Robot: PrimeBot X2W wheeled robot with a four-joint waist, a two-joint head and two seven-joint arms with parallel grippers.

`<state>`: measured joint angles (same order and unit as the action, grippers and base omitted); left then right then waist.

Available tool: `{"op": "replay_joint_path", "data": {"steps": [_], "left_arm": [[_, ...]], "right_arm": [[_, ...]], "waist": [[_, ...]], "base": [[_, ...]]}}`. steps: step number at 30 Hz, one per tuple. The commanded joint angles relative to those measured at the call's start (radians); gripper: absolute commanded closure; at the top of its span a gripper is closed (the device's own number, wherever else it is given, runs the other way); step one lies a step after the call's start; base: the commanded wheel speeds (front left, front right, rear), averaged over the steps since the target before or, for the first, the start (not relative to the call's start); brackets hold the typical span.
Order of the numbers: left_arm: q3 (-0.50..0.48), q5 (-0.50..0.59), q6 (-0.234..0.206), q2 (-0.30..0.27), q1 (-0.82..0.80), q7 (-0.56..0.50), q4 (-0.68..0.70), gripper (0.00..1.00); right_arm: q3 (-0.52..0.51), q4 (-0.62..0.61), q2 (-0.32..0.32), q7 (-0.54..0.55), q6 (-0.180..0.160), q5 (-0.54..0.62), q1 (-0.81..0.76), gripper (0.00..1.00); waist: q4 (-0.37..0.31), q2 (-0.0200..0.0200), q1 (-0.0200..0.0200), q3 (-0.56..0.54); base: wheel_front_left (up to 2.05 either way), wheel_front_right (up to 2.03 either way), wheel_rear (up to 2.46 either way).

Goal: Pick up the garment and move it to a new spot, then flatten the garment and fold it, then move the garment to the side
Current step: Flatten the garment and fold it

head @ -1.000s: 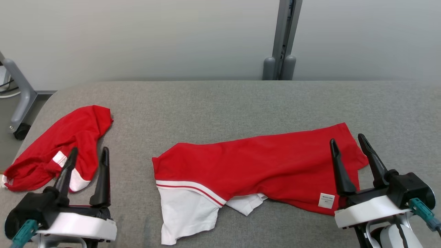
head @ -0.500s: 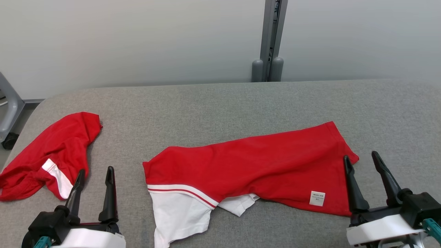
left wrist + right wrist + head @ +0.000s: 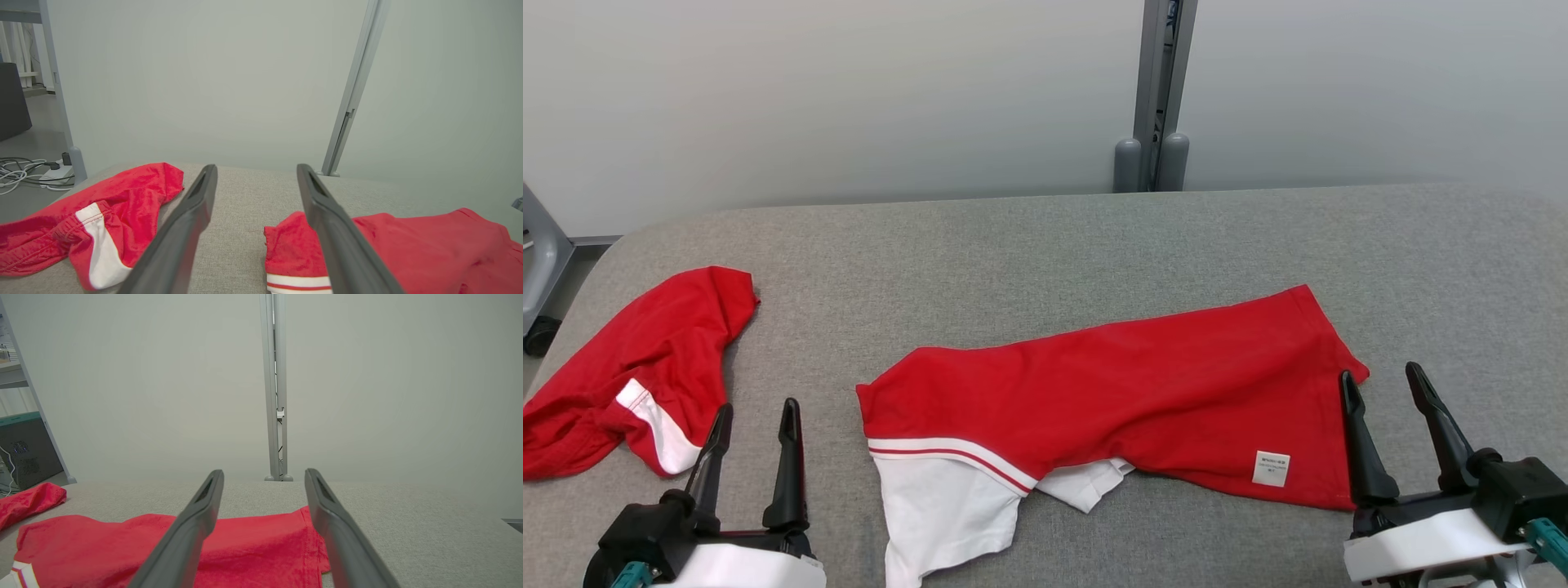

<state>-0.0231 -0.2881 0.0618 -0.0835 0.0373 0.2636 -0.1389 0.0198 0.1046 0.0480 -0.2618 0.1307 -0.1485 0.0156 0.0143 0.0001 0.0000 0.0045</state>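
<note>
A red-and-white shirt is lying stretched out on the grey padded surface, directly on the robot's side of the upright metal post. Its long axis is running from side to side and slanting slightly toward the post at the right end.

The right end effector is hovering at that right end, fingers spread wide with nothing between them. The shirt's hem corner is sitting just beside its inner finger, and in the right wrist view the red edge is showing low between the two fingers.

The left end effector, likewise released and empty, is waiting well to the left of the post, with the shirt's white sleeve off to its right and apart from it. The right arm is therefore looking the nearer for a first pinch, while the left is needing to travel across to the sleeve end.

A second red garment is lying crumpled further left of the post, just beside the left end effector's outer finger, where a careless reach could be snagging it. The shirt is possibly doubled over along its length, though the layers are hard to make out.
</note>
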Motion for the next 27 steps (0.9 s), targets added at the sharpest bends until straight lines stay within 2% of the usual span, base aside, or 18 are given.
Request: {"op": "replay_joint_path", "data": {"steps": [1,11,14,16,18,22,27], "left_arm": [[-0.008,0.010,0.008,0.001,-0.010,0.001,-0.004,0.00],[-0.006,0.033,0.025,0.017,0.004,-0.003,-0.033,0.00],[0.040,0.012,0.044,0.004,0.013,-0.097,-0.092,0.00],[0.062,-0.002,0.050,-0.008,0.011,-0.159,-0.112,0.00],[0.086,-0.013,0.054,-0.011,0.023,-0.236,-0.126,0.00],[0.109,-0.040,0.058,-0.029,0.031,-0.349,-0.106,0.00],[0.135,-0.059,0.062,-0.040,0.037,-0.432,-0.072,0.00]], "right_arm": [[0.001,0.003,0.005,-0.005,0.000,0.002,0.008,0.00],[-0.030,0.044,0.005,-0.005,0.000,0.001,0.005,0.00],[-0.028,0.106,0.005,0.017,0.000,-0.012,0.010,0.00],[0.004,0.156,0.013,0.090,0.000,-0.014,0.010,0.00],[-0.006,0.188,0.030,0.155,0.000,-0.026,0.018,0.00],[-0.040,0.243,0.033,0.263,0.000,-0.054,0.041,0.00],[-0.073,0.312,0.027,0.355,0.000,-0.082,0.074,0.00]], "waist": [[0.000,-0.0001,0.0000,0.000],[-0.005,-0.0001,0.0000,-0.004],[-0.007,-0.0001,0.0000,-0.006],[-0.007,-0.0001,0.0000,-0.005],[-0.007,-0.0001,0.0000,-0.004],[-0.005,-0.0001,0.0000,0.010],[0.000,-0.0001,0.0000,0.025]], "base": [[0.00,0.00,0.00],[0.00,0.00,0.00],[0.00,0.00,0.00],[0.00,0.00,0.00],[0.00,0.00,0.00],[0.00,0.00,0.00],[0.00,0.00,0.00]]}}
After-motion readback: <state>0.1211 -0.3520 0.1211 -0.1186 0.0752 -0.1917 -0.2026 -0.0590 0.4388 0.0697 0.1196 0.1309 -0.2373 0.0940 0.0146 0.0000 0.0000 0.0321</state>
